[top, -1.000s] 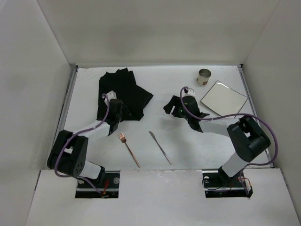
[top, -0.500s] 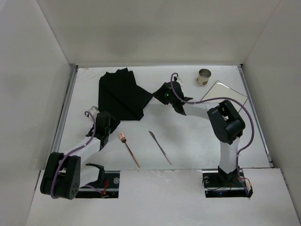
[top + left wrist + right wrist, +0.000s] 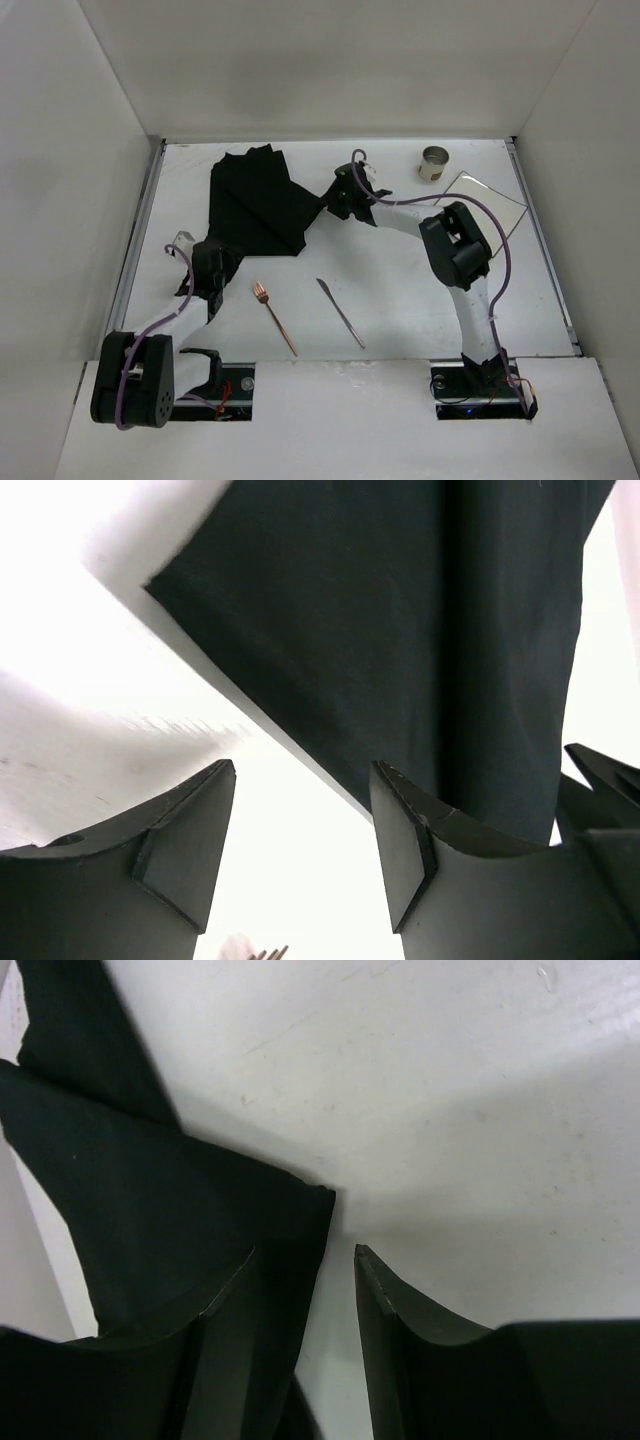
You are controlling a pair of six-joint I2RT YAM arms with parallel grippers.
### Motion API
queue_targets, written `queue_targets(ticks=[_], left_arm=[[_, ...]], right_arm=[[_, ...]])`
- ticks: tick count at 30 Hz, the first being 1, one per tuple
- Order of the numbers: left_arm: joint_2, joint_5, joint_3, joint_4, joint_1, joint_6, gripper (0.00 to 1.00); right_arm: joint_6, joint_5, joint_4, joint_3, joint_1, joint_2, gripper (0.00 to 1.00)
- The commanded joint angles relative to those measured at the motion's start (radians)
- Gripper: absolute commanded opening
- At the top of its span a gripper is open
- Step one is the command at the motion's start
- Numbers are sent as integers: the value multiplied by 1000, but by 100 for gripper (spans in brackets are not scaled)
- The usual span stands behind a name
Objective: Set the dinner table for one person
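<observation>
The black cloth mat (image 3: 258, 203) lies partly folded at the back left of the white dinner table (image 3: 400, 290). My right gripper (image 3: 334, 200) is open at the mat's right corner. In the right wrist view the gripper (image 3: 305, 1252) has one finger over the mat (image 3: 150, 1180) and the other over bare table. My left gripper (image 3: 214, 252) is open and empty just short of the mat's near left corner. In the left wrist view the gripper (image 3: 300, 810) has the mat (image 3: 400, 630) ahead of it. A copper fork (image 3: 275, 318) and a knife (image 3: 340, 312) lie near the front.
A metal cup (image 3: 434, 163) stands at the back right. A square plate (image 3: 490, 200) lies beside it, partly behind my right arm. Metal rails run along both side edges. White walls enclose the table on three sides.
My left gripper has drawn back from the mat's near edge toward the front left. My right gripper has swung left to the mat's right corner.
</observation>
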Motion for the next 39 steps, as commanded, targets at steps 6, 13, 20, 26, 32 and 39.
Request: queue_targets(ticks=[6, 13, 20, 26, 32, 39], left_arm=[[16, 16, -48, 99, 55, -74, 55], [46, 31, -85, 182, 115, -120, 60], [37, 59, -127, 254, 144, -154, 63], [132, 51, -104, 282, 163, -167, 62], [213, 7, -73, 334, 144, -190, 59], [295, -19, -39, 362, 121, -168, 32]], right_arm=[[-24, 33, -211, 238, 0, 79, 46], [-51, 4, -246, 263, 8, 89, 42], [-103, -36, -296, 249, 6, 67, 55], [-136, -84, -404, 421, 26, 154, 47], [-110, -102, -406, 470, 26, 188, 24], [-61, -116, -250, 378, -1, 144, 1]])
